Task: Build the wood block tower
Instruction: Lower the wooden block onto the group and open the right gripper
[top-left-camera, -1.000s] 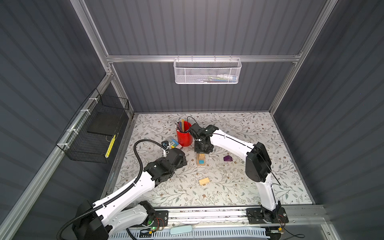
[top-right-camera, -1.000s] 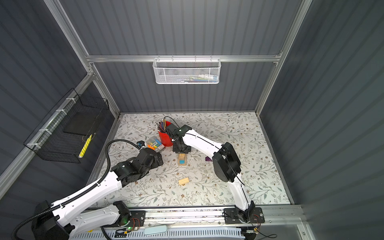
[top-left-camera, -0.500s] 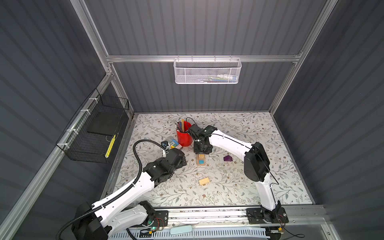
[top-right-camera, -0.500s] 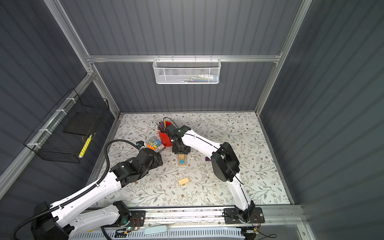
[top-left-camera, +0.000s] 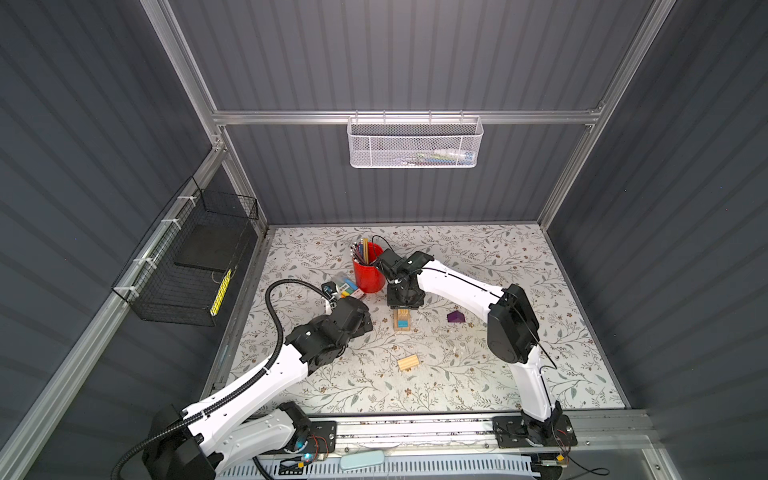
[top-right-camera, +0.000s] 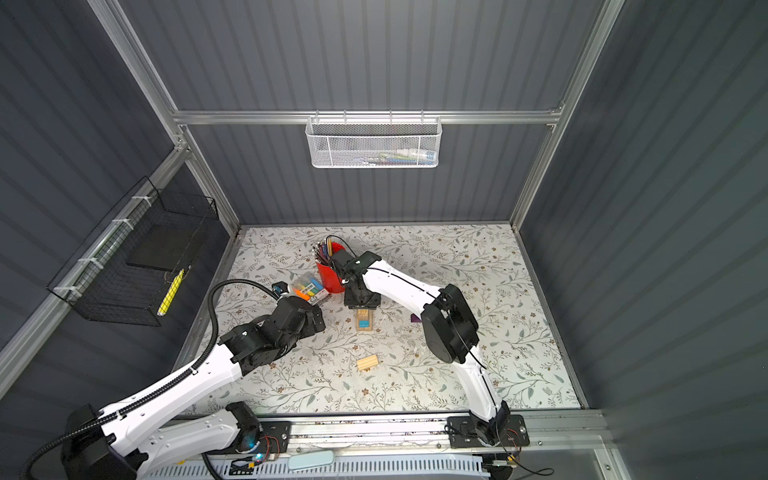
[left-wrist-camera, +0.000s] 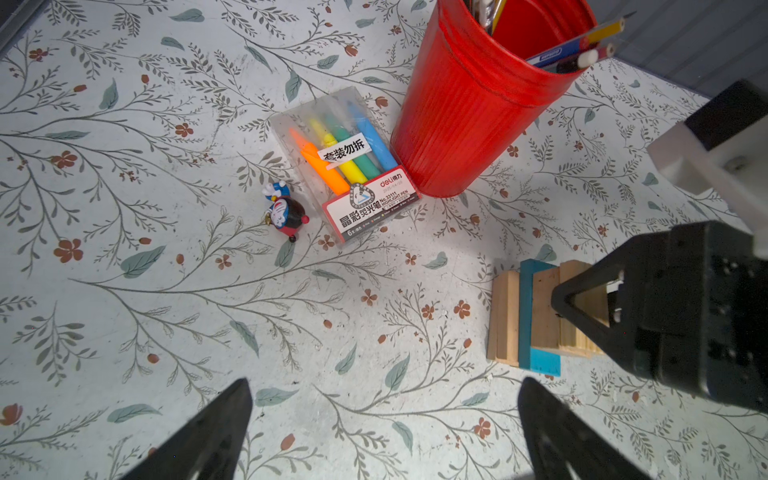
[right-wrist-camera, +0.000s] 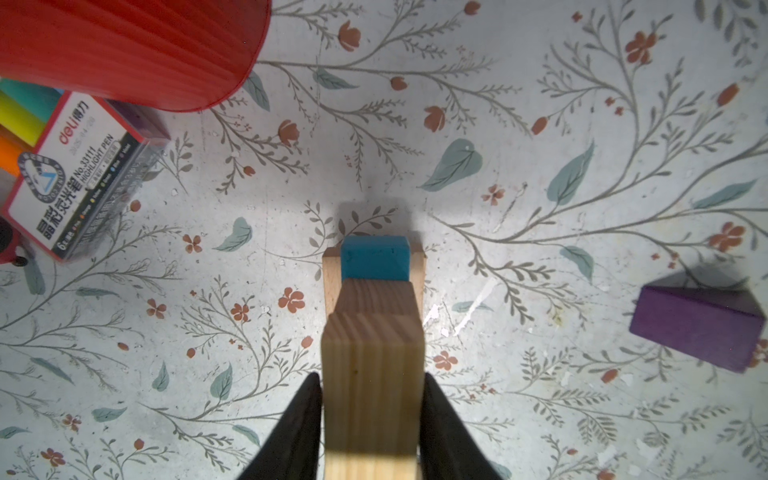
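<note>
The tower (top-left-camera: 402, 320) (top-right-camera: 365, 320) is a short stack of tan wood blocks in mid-table, with a teal-blue block (right-wrist-camera: 374, 257) (left-wrist-camera: 525, 307) lying in it. My right gripper (right-wrist-camera: 372, 378) (top-left-camera: 402, 302) reaches down over the stack, its fingers pressed against both sides of the top tan brick (right-wrist-camera: 372, 361). A purple block (top-left-camera: 456, 317) (right-wrist-camera: 698, 332) lies on the mat to the right of the tower. One loose tan brick (top-left-camera: 408, 363) (top-right-camera: 367, 362) lies nearer the front. My left gripper (left-wrist-camera: 384, 386) (top-left-camera: 361, 320) hovers open and empty left of the tower.
A red pencil cup (top-left-camera: 368, 270) (left-wrist-camera: 469, 104) stands just behind the tower, with a marker pack (top-left-camera: 348, 288) (left-wrist-camera: 353, 166) and a small toy figure (left-wrist-camera: 284, 210) beside it. A black wire basket (top-left-camera: 195, 266) hangs on the left wall and a white mesh basket (top-left-camera: 413, 141) on the back wall.
The right arm has shifted only slightly over the tower. The left arm has stayed where it was, still open.
</note>
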